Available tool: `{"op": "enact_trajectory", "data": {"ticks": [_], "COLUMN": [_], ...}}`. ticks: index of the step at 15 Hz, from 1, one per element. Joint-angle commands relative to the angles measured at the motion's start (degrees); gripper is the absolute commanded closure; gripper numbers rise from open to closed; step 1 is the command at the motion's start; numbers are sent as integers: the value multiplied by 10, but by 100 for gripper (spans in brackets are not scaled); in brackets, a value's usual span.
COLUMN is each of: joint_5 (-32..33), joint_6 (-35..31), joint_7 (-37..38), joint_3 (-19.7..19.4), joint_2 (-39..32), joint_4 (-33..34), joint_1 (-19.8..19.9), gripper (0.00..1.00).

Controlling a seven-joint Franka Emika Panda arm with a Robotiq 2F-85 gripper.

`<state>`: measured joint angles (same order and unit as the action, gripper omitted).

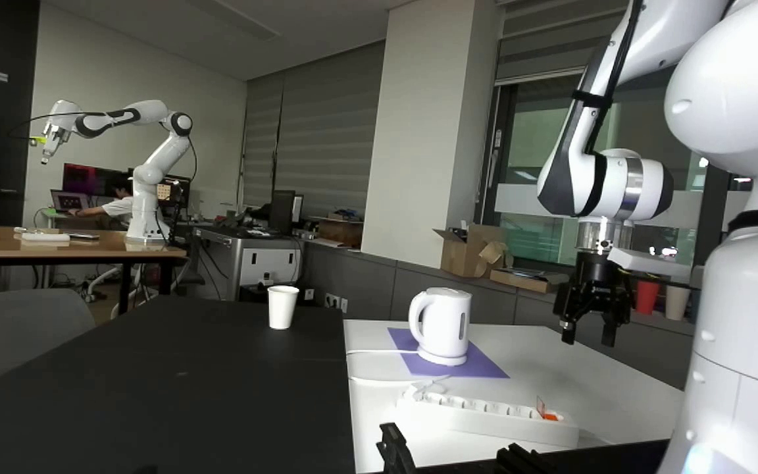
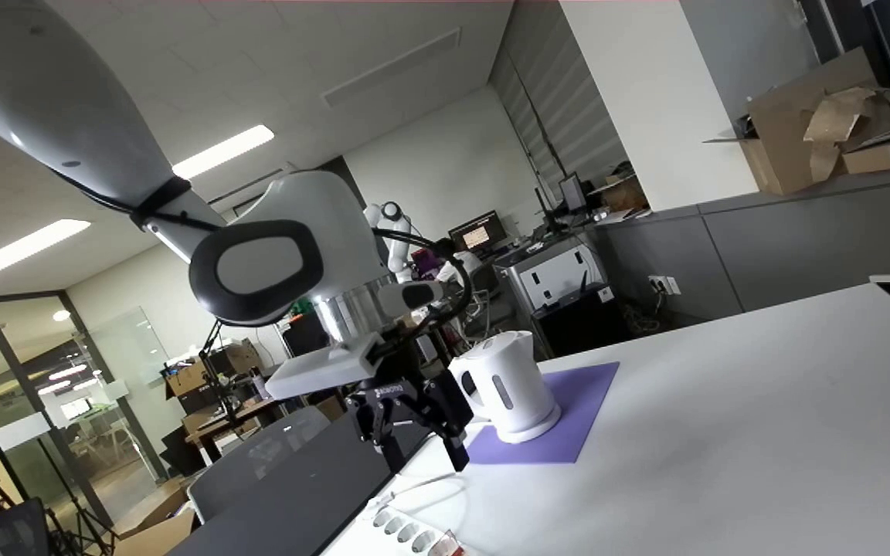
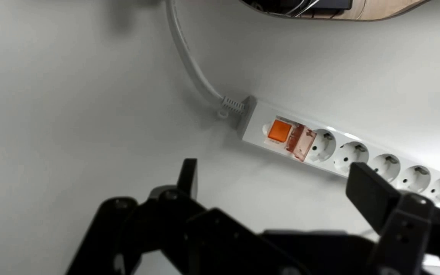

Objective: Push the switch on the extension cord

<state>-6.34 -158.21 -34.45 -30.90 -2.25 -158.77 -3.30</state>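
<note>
The extension cord, a long white power strip, lies on the white table in the wrist view [image 3: 340, 147] and in both exterior views [image 1: 484, 421] [image 2: 414, 533], cut off at the lower edge of one. The switch [image 3: 279, 131] is an orange rocker at its cord end, also seen in an exterior view [image 1: 551, 417]. A clear reddish flap [image 3: 302, 142] beside it stands open toward the nearest socket. My gripper [image 3: 271, 172] is open and empty. It hangs above the table in both exterior views [image 1: 589, 332] [image 2: 427, 457], apart from the strip. One finger overlaps the sockets in the wrist view.
A white kettle [image 1: 445, 326] [image 2: 511, 386] stands on a purple mat [image 1: 481, 364] beyond the strip. A white cup [image 1: 281, 307] stands on the black table [image 1: 221, 382] alongside. The strip's cable [image 3: 193, 70] curves away from the switch end. A curved table edge [image 3: 342, 19] shows at the top.
</note>
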Motion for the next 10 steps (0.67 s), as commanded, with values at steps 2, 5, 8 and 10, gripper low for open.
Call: {"op": "enact_trajectory", "data": {"ticks": [2, 5, 8, 10], "joint_5": [99, 102, 82, 82], "joint_6": [78, 122, 101, 99], "joint_7": [94, 106, 71, 71], "joint_3": [83, 119, 127, 129], "joint_2": [91, 129, 105, 98], "joint_4": [-4, -5, -1, -2], "joint_1": [88, 118, 123, 125], "gripper": [0, 0, 0, 0]}}
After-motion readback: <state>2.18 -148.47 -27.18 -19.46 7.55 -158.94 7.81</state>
